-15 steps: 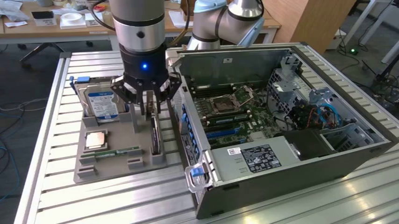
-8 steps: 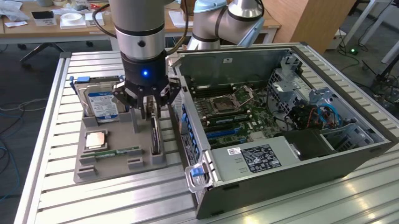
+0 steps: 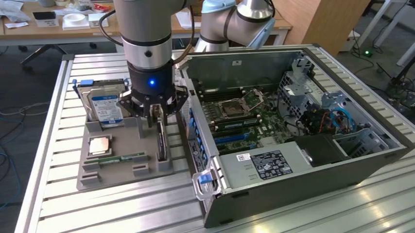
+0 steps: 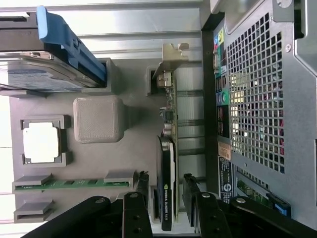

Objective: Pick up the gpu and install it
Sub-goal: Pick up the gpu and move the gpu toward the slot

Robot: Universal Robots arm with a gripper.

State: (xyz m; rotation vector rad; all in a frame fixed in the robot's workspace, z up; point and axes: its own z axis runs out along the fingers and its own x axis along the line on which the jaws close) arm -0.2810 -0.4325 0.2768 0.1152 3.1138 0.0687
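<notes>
The gpu [image 3: 161, 146] stands on its edge in a slot of the grey holder [image 3: 123, 174], its green board and black cooler [image 4: 167, 193] running toward the silver end bracket [image 4: 171, 57]. My gripper [image 3: 155, 118] hangs straight above it, close beside the open computer case [image 3: 292, 121]. In the wrist view my gripper [image 4: 165, 176] is open. One black finger [image 4: 142, 191] stands on each side of the card's cooler end, with a small gap between each finger and the card.
The holder also carries a silver hard drive [image 3: 107, 107] with a blue-white label, a CPU [image 3: 98, 144] and a slim green memory stick [image 3: 123, 158]. The case's rear wall [image 4: 262, 99] stands right beside the gpu. A second robot arm [image 3: 233, 19] stands behind the case.
</notes>
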